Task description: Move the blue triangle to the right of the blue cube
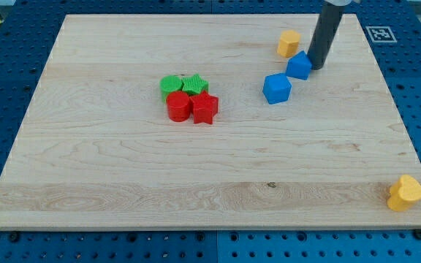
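A: What is cut off or hard to read?

B: The rod [327, 33] runs out of the view's top, so the arm above it is hidden. The two green blocks' shapes are hard to tell: the green block at the left [170, 85] looks rounded, the green block beside it [194, 85] seems star-like. Which of the two blue pieces is the triangle I can't settle for sure.

A: And the gripper?

B: There isn't one to report (the arm ends in a plain rod), so nothing is clasped. My tip [317, 66] sits on the desk [123, 183], touching or just beside the right edge of the smaller blue block [299, 66].

A: The rod's pose?

B: Nearly upright, leaning slightly toward the view's right at its top.

A: Now left to right across the desk.

B: The green pair, touching a red cylinder [178, 107] and a red star [205, 108] just below them, all in one cluster left of centre. Then the larger blue block [277, 88], cube-like, with the smaller blue one up and right of it, nearly touching. An orange block [289, 44] lies just above that. A yellow-orange block [405, 193] rests well apart at the bottom-right corner.
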Available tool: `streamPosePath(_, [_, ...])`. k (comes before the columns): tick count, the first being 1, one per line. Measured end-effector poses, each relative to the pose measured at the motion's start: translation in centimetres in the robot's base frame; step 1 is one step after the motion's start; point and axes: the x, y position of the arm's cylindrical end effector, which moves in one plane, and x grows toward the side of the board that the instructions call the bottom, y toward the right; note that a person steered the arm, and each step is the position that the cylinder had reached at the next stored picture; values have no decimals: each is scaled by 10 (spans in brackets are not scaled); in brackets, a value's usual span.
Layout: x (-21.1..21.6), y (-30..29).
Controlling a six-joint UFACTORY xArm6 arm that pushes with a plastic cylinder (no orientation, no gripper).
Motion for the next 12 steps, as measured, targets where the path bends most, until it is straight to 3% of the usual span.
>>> streamPosePath(3, [-30, -65])
streamPosePath(6, [-24, -43])
streamPosePath(7, [-16, -31])
streamPosePath(8, [19, -33])
streamPosePath(10, [20, -33])
streamPosePath(12, [-33, -66])
